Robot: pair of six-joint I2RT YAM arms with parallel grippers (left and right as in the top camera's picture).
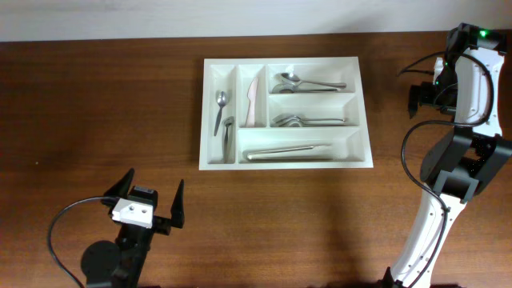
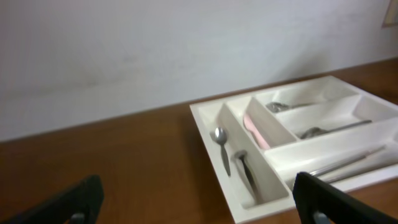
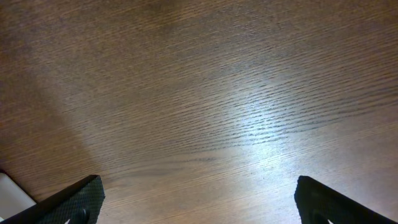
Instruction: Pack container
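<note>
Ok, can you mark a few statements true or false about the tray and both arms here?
1. All five compartments of the cutlery tray hold cutlery. True.
2. The left arm's fingers grip a spoon. False: they are open, empty and apart from the tray.
3. The pale pink knife lies in a narrow slot. True.
4. The right arm's fingers hang over the tray. False: they are open over bare table.

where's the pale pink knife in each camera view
overhead: pale pink knife lies in the second narrow slot from the left of the white tray, upper centre.
left wrist: same slot, right of centre, partly hidden by the divider.
right wrist: not in it, only wood table.
shared landmark: the spoons in the slot left of the knife, seen in overhead and left wrist.
</note>
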